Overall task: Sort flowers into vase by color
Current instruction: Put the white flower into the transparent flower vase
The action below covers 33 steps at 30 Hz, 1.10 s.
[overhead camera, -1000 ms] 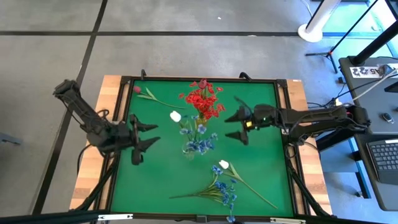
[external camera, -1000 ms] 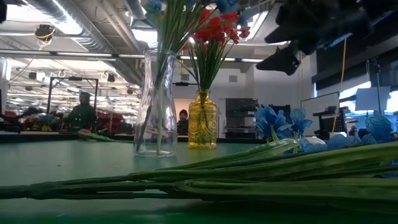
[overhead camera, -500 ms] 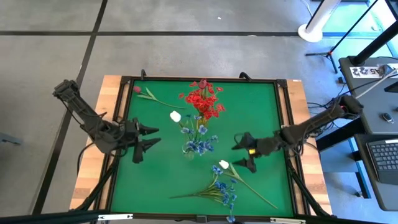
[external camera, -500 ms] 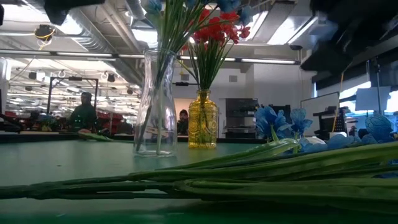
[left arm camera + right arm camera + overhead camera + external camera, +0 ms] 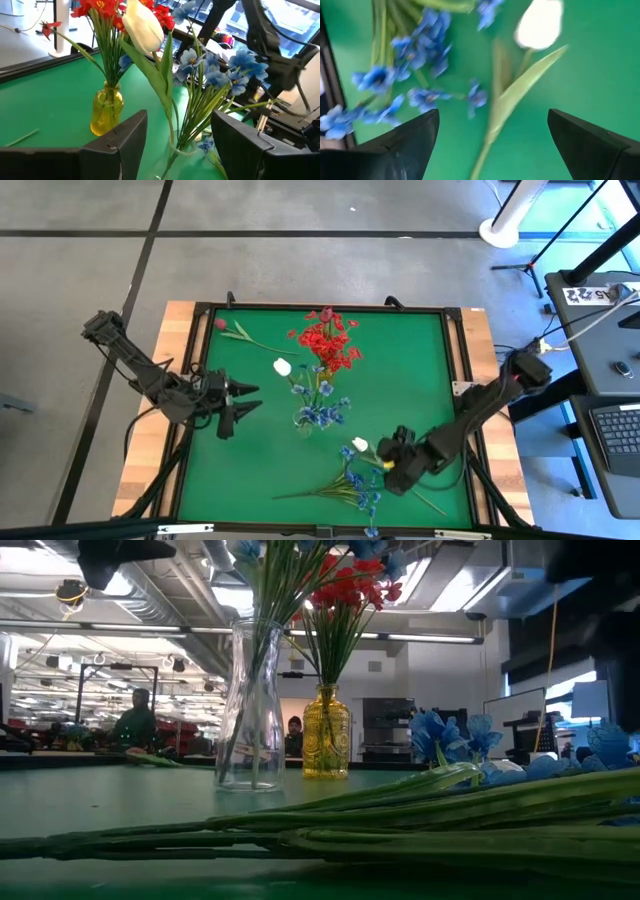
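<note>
A clear glass vase [image 5: 313, 418] holds blue clusters and a white bud [image 5: 283, 367]. Behind it, a yellow vase [image 5: 106, 108] holds the red clusters [image 5: 326, 340]. A pink bud [image 5: 220, 324] lies near the far left corner. Loose blue clusters [image 5: 362, 488] and a white bud [image 5: 360, 444] on a long stem lie by the near edge. My right gripper [image 5: 392, 464] is open above that stem; in the right wrist view [image 5: 495, 145] its fingers stand on either side of the stem and leaf [image 5: 520, 90] without touching. My left gripper [image 5: 246, 400] is open, left of the glass vase.
A raised black frame [image 5: 455, 360] borders the green mat, with wooden table edges outside it. The loose stems [image 5: 400, 825] stretch across the near side. Bare mat lies right of the vases and in the near left part. People stand in the room beyond.
My right gripper has swung from beside the vases toward the table's near edge and come down over the loose white-bud flower, staying open. The flowers and vases have kept their places.
</note>
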Motion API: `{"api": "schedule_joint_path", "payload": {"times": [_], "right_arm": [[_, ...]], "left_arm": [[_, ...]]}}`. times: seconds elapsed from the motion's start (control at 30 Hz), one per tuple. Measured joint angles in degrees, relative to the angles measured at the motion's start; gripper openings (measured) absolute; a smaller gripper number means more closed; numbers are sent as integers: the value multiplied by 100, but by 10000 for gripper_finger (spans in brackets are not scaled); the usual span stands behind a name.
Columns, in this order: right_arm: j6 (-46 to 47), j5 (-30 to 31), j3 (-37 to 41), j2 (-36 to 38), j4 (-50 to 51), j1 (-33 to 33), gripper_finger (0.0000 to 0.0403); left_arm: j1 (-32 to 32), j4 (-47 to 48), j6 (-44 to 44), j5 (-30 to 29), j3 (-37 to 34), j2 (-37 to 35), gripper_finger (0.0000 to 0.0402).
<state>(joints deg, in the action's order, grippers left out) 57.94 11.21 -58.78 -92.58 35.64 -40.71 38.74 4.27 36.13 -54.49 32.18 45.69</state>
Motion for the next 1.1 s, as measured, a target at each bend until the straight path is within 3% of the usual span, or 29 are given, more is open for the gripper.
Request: {"api": "schedule_joint_path", "payload": {"times": [0.4,0.53,0.73,1.03,1.1], "right_arm": [[314,-49,-128,-956,510,-169,368],[188,-8,-165,-1128,563,-150,343],[98,28,-165,-1193,536,-136,242],[34,85,-133,-1125,681,-63,30],[49,166,-120,-1027,721,-41,12]], "left_arm": [[0,-28,579,30,0,377,215],[0,-45,785,45,0,560,215],[0,-104,884,45,0,654,215],[0,-144,888,43,0,652,214],[0,-144,882,43,0,652,214]]}}
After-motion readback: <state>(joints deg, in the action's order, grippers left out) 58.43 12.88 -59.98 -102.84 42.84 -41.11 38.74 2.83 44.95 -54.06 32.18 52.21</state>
